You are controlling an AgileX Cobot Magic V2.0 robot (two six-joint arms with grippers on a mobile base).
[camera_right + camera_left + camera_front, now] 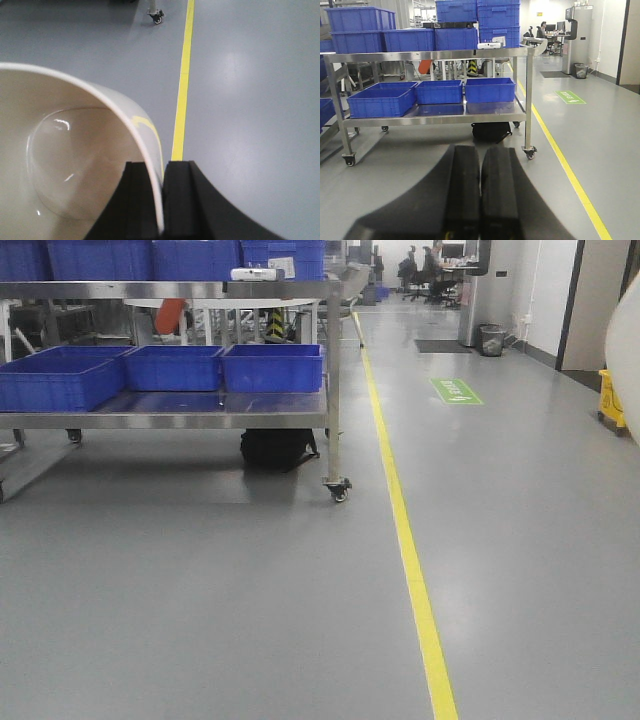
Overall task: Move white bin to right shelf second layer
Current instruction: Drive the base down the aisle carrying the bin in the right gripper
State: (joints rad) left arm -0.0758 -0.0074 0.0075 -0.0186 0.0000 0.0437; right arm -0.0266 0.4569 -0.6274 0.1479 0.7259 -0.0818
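The white bin (65, 150) is glossy cream-white and fills the left of the right wrist view, its open inside facing the camera. My right gripper (162, 167) is shut on the bin's rim and wall, one finger inside and one outside, holding it above the grey floor. A curved cream edge of the bin (630, 345) shows at the right border of the front view. My left gripper (480, 150) is shut and empty, held above the floor and pointing at a steel cart. The roller shelf level is out of view.
A wheeled steel cart (200, 421) with blue crates (272, 367) stands ahead on the left, with a black bag (272, 448) under it. A yellow floor line (405, 530) runs forward past the cart's caster (339, 488). A yellow floor sign (610, 400) stands far right.
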